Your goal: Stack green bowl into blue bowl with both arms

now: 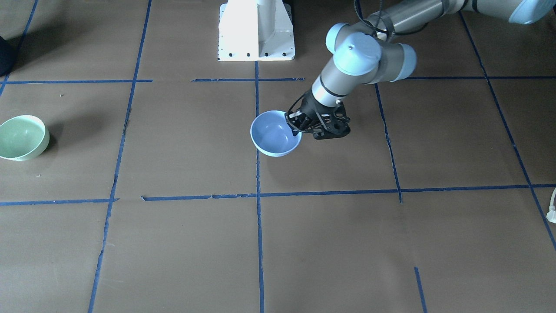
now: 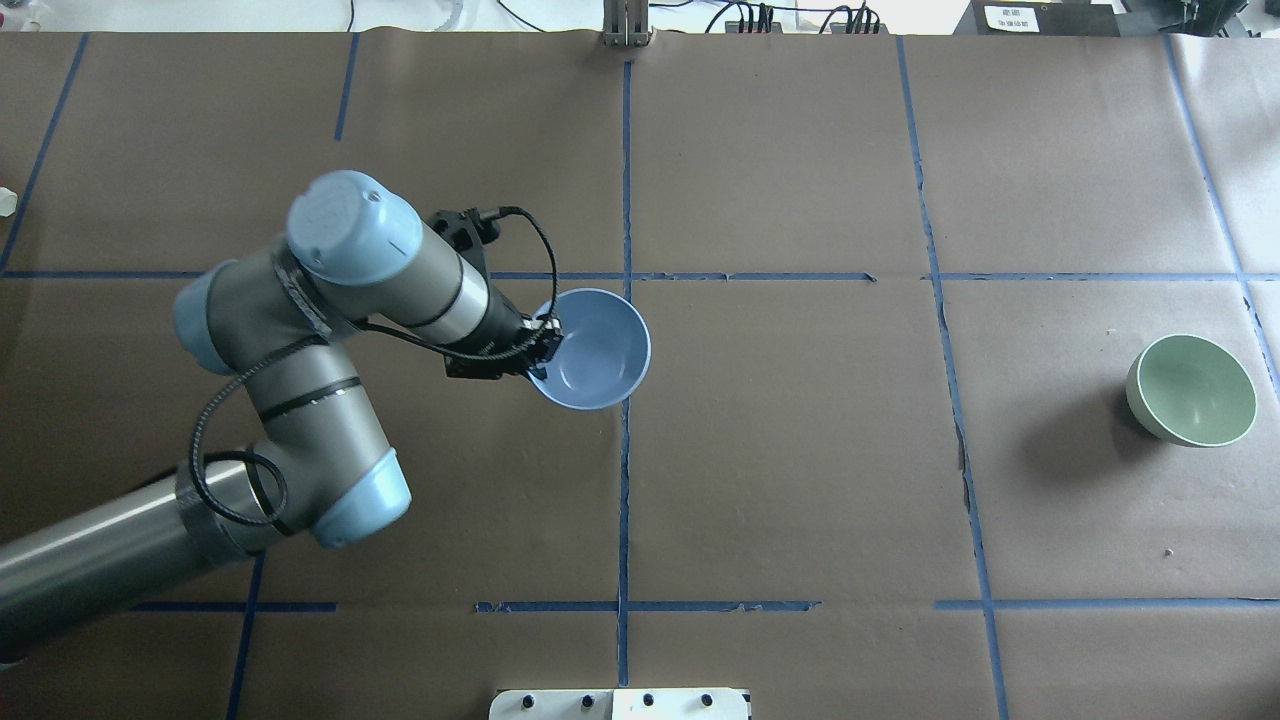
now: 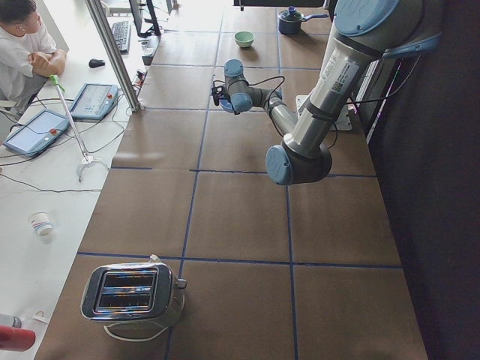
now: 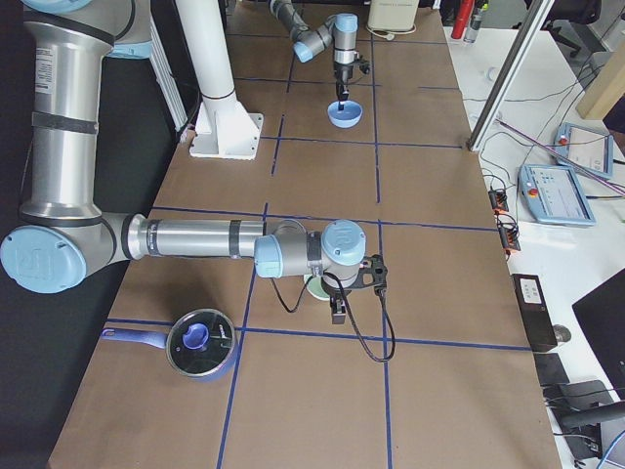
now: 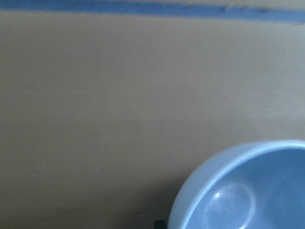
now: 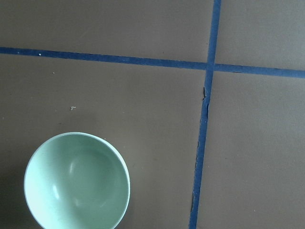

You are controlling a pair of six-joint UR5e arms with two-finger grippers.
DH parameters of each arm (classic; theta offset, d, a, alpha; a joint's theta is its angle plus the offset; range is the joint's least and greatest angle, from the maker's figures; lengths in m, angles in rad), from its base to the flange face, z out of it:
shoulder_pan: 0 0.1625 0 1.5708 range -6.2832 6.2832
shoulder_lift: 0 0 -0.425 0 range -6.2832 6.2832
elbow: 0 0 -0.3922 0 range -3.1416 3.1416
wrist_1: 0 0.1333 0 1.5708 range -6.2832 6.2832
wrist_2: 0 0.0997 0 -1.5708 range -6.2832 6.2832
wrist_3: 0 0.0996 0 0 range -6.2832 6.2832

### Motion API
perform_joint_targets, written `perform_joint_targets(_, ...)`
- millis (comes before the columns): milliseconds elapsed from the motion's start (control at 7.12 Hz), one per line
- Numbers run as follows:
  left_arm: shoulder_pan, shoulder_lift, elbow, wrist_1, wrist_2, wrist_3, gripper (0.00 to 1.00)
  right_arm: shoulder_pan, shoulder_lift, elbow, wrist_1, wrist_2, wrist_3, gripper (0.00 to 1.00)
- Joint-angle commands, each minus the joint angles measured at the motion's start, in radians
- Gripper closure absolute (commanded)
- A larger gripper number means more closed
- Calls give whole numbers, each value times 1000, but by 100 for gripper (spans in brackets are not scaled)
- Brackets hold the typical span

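Holding: left gripper (image 1: 295, 124) clamps blue bowl (image 1: 273, 135) by its rim, mid table (image 1: 347, 243).
Unstacked: green bowl (image 1: 21, 137) sits well apart, near table's end.
Hovering: right gripper (image 4: 337, 313) over green bowl; whether it is parted or closed cannot be told.
Remaining: pickup and stacking.

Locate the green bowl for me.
In the overhead view, the green bowl sits alone at far right, well apart from the blue bowl the left gripper holds near centre.
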Motion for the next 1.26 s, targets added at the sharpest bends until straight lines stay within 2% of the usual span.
perform_joint_targets(0,109,-26,13,18,136,-22,100,-1,-3,-1,25,4,1,0)
perform_joint_targets(140,119,-26,15,18,154,-22,99,-3,-4,-1,26,3,1,0)
perform_joint_targets(421,129,-15,16,10,154,-20,91,-10,-4,2,28,3,1,0)
perform_joint_targets(562,131,-12,19,10,158,-20,17,-18,-4,1,26,3,1,0)
perform_joint_targets(702,126,-7,0,4,183,-28,0,-35,-3,2,29,3,0,0)
perform_joint_targets(983,67,23,-161,10,181,-62,0,-90,-7,1,126,3,70,0)
perform_joint_targets(1124,48,30,-187,12,181,-62,0,-110,-18,-5,190,-2,145,0)
